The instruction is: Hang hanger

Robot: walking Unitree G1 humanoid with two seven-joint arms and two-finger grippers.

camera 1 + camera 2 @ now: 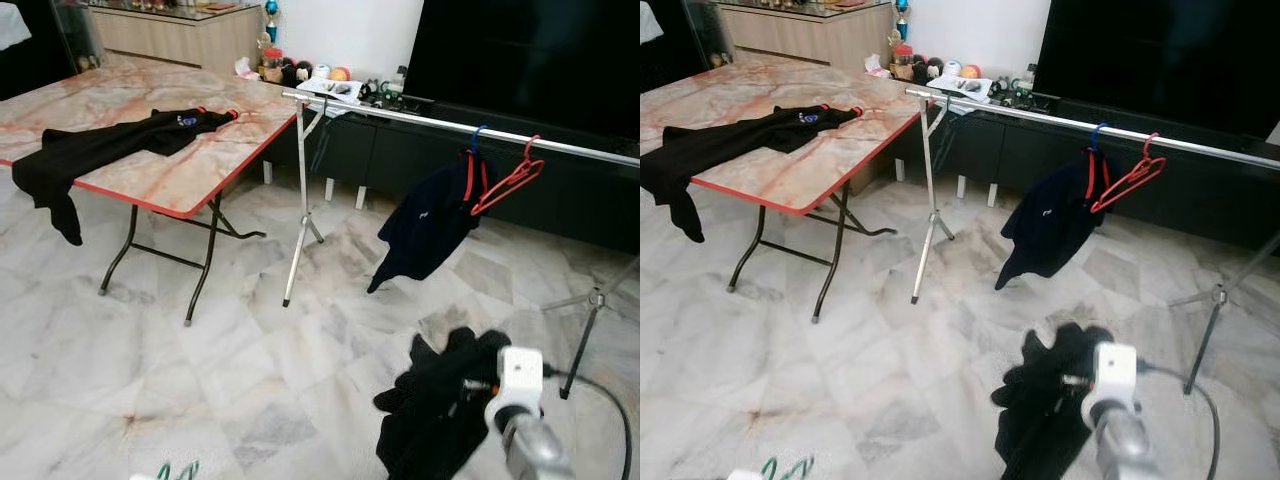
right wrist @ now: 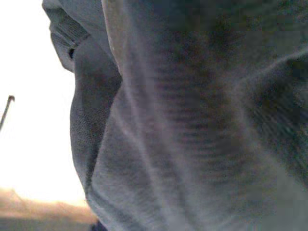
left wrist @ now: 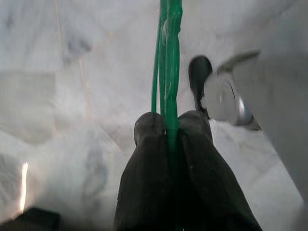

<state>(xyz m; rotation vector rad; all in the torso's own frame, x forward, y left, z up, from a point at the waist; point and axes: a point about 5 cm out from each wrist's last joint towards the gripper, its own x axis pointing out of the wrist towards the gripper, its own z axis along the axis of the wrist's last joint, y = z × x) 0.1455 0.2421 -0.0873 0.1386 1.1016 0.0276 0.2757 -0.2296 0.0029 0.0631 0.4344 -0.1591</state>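
Now green hanger (image 3: 166, 62) btwn left jaws.

A table (image 1: 200, 185) stands at my far left with a garment (image 1: 110, 145) lying on it, a rail (image 1: 420, 118) runs rightward from the table's far corner with a shirt (image 1: 425, 225) and a hanger (image 1: 510, 178) hanging on it, and another garment (image 1: 435, 405) hangs before me at near right.

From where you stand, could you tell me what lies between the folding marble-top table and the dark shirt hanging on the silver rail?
In the left eye view, the rail's slanted silver support leg stands between the table and the hanging shirt; otherwise marble floor.
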